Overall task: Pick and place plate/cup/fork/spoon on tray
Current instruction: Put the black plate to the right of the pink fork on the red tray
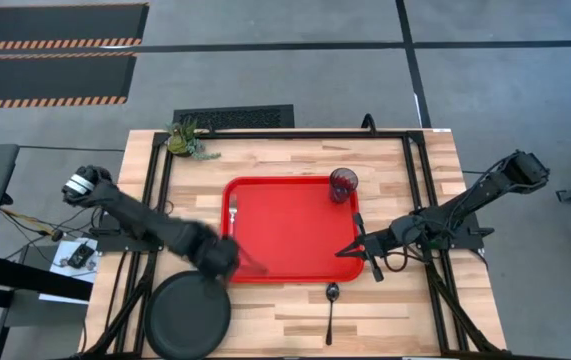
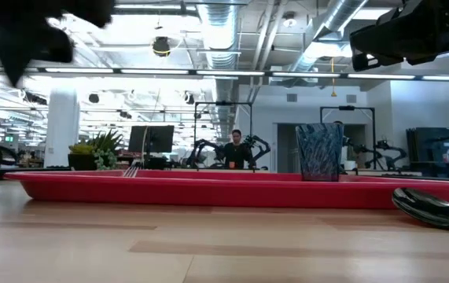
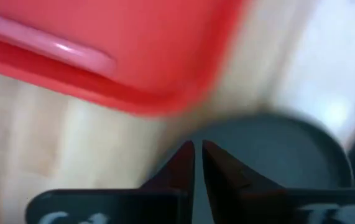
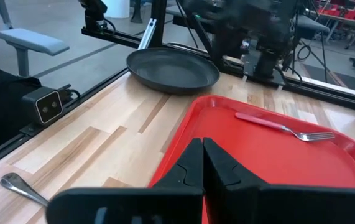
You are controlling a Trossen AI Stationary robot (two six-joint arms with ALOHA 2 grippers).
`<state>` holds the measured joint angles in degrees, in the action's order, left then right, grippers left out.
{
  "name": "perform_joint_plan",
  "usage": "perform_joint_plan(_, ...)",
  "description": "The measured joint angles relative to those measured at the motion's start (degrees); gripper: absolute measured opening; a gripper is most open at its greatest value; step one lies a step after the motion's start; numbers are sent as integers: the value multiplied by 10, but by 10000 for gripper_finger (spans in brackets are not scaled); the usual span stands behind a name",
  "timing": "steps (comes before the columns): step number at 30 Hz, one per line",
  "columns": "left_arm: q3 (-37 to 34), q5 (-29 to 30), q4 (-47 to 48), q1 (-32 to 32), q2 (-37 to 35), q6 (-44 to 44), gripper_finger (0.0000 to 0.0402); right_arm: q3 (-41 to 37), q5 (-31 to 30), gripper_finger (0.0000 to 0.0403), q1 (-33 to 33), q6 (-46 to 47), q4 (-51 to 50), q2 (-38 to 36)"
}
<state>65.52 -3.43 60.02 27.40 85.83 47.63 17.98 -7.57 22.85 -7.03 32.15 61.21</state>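
Pale wooden planks make up the worktop (image 1: 295, 310), which stands on a grey floor with an open workshop beyond it. At its middle lies the large bright red rectangular plastic tray (image 1: 290, 235) with a raised rim. On the tray, the slim fork with a red handle and pale tines (image 4: 284, 127) lies along the left edge, and the small dark-tinted see-through tumbler (image 1: 343, 184) stands upright in the far right corner. The large round matte black plate (image 1: 188, 315) rests on the bare wood at the near left corner of the worktop, just off the tray's near left corner. The slim dark metallic spoon (image 1: 331, 308) lies on the wood just beside the tray's near edge, towards the right. The left gripper (image 3: 197, 152) hangs over the plate's far rim beside the tray corner, its fingers nearly together with nothing between them. The right gripper (image 4: 202, 163) sits at the tray's right edge, fingers pressed together and empty. A small green potted plant (image 1: 189, 139) stands at the far left corner.
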Motion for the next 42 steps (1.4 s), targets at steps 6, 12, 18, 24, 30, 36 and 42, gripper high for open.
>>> perform_joint_plan(6,0,-17,-51,108,21,58,38,0,0,11,0,2,2,0)
perform_joint_plan(12,0,7,-176,159,55,179,105,0,0,11,-1,1,4,0)
perform_joint_plan(18,48,13,-146,184,126,223,148,0,-9,11,-1,6,4,0)
perform_joint_plan(24,147,11,-74,186,204,223,164,1,-19,11,-1,6,-5,0)
perform_joint_plan(30,207,12,-53,185,243,264,180,1,-20,11,-1,6,-6,0)
perform_joint_plan(36,205,15,-51,189,250,347,191,1,-20,11,-1,6,-11,0)
perform_joint_plan(42,205,35,-64,191,255,370,193,1,-20,11,-1,6,-13,0)
